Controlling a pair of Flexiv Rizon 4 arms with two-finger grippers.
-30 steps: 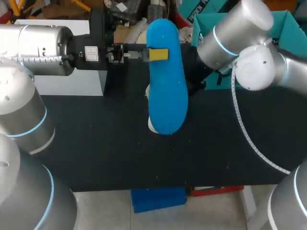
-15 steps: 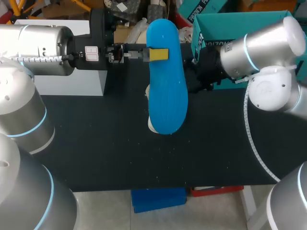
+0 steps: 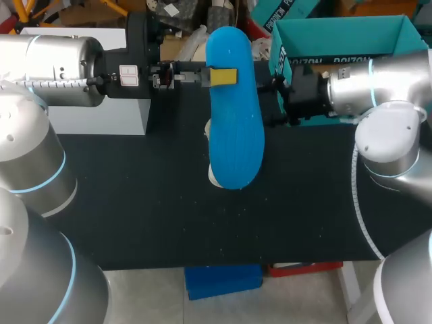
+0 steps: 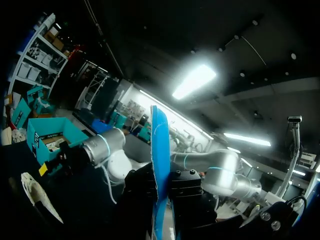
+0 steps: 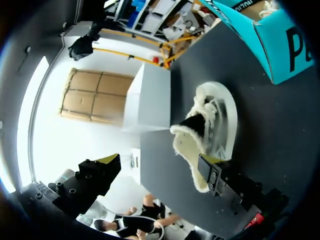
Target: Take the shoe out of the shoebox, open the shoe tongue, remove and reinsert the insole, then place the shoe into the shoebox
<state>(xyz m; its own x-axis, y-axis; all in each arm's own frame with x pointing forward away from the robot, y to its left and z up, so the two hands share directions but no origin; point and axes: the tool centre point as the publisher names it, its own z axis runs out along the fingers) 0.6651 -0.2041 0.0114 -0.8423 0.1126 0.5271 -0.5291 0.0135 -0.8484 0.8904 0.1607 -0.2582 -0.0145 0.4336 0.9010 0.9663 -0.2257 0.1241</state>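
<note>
Head view high behind, looking down on table [image 3: 135, 202], wrist views close-in, both sharing shoe [image 5: 210, 125], shoebox [image 5: 270, 35]

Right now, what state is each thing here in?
shoe, resting on the table, tongue open.
blue insole, out of the shoe, held aloft.
shoebox, open.
left fingers, shut on the blue insole.
right fingers, open, near the shoe.

Shoebox [image 3: 317, 61], long wall: dark capital lettering is running along the teal side facing the counter [image 3: 135, 202]; it is brand print, so it is not being read off.
Shoebox, right wrist view [image 5: 287, 42]: large dark lettering is showing on the teal end panel, mostly cut off.
Stickers [image 3: 129, 75] on the left arm [image 3: 61, 61]: two small white labels are showing marks too small to read.
</note>
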